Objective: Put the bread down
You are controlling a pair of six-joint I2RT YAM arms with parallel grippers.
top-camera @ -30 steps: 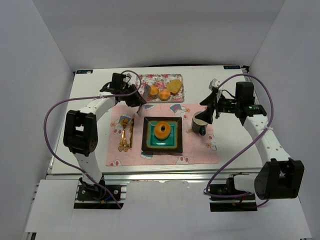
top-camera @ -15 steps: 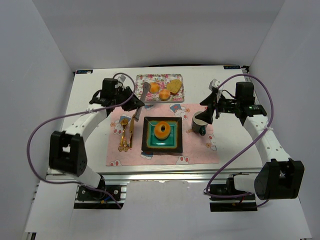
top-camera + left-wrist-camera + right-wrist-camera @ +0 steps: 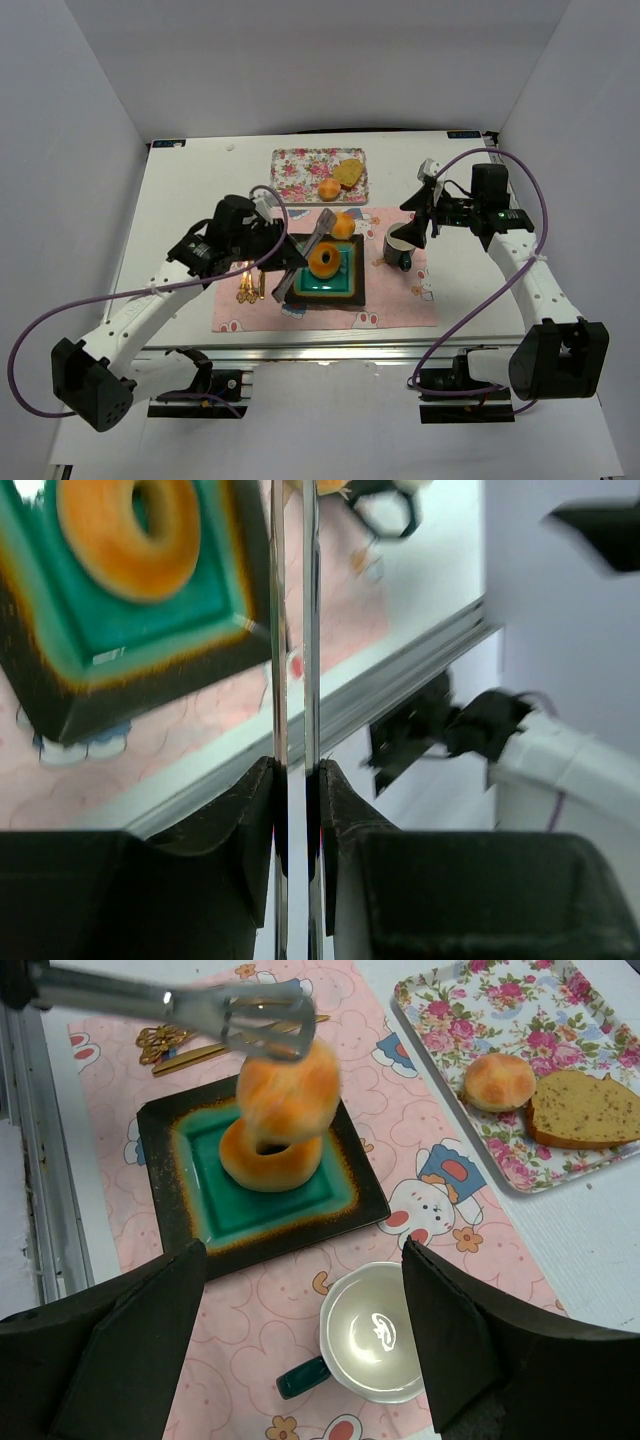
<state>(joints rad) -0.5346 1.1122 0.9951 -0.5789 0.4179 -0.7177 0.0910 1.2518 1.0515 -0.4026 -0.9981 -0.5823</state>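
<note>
Aloft, bread roll (image 3: 290,1095) in diagonal tongs (image 3: 312,245).

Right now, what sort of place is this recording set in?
Likely a lab test booth staged for breakfast: blank white walls box in the table, and a placemat holds a plate, cup and cutlery beside a floral tray.

left arm (image 3: 150,297): swung nearer and right, from tray (image 3: 300,165) to plate (image 3: 297,288) | tongs (image 3: 317,234): now hold bread roll (image 3: 343,226) above doughnut (image 3: 323,261) | tray: one roll fewer
</note>
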